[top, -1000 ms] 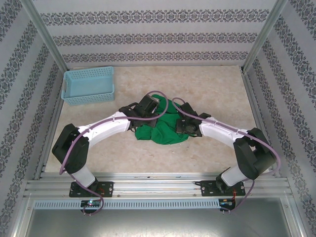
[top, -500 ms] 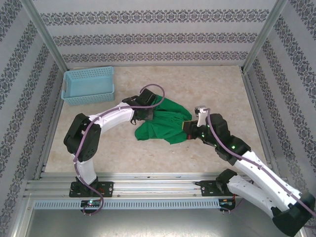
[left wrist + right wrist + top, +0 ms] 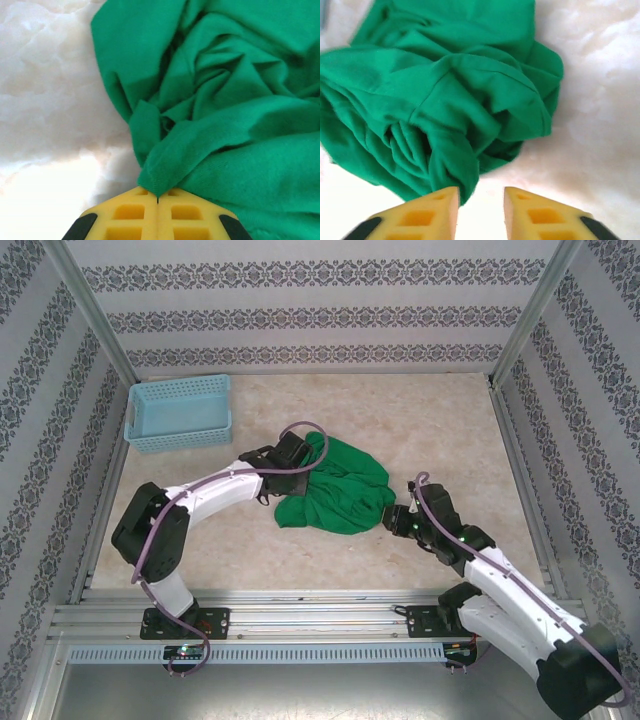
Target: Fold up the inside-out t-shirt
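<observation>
The inside-out t-shirt (image 3: 338, 492) is a bright green crumpled heap in the middle of the table, also seen in the left wrist view (image 3: 225, 100) and the right wrist view (image 3: 445, 90). My left gripper (image 3: 297, 472) sits at the heap's upper left edge, shut on a fold of the cloth (image 3: 158, 199). My right gripper (image 3: 392, 521) is just off the heap's right edge, open, its yellow fingers (image 3: 440, 210) apart with bare table between them (image 3: 481, 205); a green fold ends beside the left finger.
A light blue mesh basket (image 3: 179, 412) stands at the back left of the table. Patterned walls and metal posts (image 3: 90, 310) enclose the table. Beige tabletop (image 3: 420, 420) lies bare behind and right of the shirt.
My right arm has pulled back to the right and toward the near edge, and its gripper has opened and let go of the cloth. The shirt has spread slightly rightward. My left gripper keeps its hold.
</observation>
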`<act>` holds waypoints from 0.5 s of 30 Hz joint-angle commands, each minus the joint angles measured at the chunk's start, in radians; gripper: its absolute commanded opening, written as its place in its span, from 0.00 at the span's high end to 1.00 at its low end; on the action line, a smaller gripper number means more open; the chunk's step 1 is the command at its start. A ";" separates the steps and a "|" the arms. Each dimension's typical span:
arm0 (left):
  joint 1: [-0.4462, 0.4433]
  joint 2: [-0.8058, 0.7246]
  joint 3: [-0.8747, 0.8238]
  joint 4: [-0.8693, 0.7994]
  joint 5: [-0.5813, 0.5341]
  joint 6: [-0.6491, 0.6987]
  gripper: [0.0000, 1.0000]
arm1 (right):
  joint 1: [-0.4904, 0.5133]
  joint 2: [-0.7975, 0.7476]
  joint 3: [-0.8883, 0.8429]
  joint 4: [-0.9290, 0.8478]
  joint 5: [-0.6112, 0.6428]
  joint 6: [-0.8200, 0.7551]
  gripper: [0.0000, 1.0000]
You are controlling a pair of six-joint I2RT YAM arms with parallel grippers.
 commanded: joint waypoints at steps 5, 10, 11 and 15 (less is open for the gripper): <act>-0.038 -0.075 -0.025 0.047 -0.015 0.030 1.00 | 0.037 0.060 0.142 -0.079 0.026 -0.091 0.59; -0.038 -0.073 -0.026 0.046 -0.020 0.031 1.00 | 0.176 0.180 0.178 -0.050 0.087 -0.107 0.66; -0.038 -0.074 -0.026 0.046 -0.020 0.031 1.00 | 0.193 0.200 0.179 -0.045 0.097 -0.108 0.68; -0.038 -0.073 -0.024 0.047 -0.025 0.032 1.00 | 0.262 0.271 0.182 -0.022 0.147 -0.107 0.70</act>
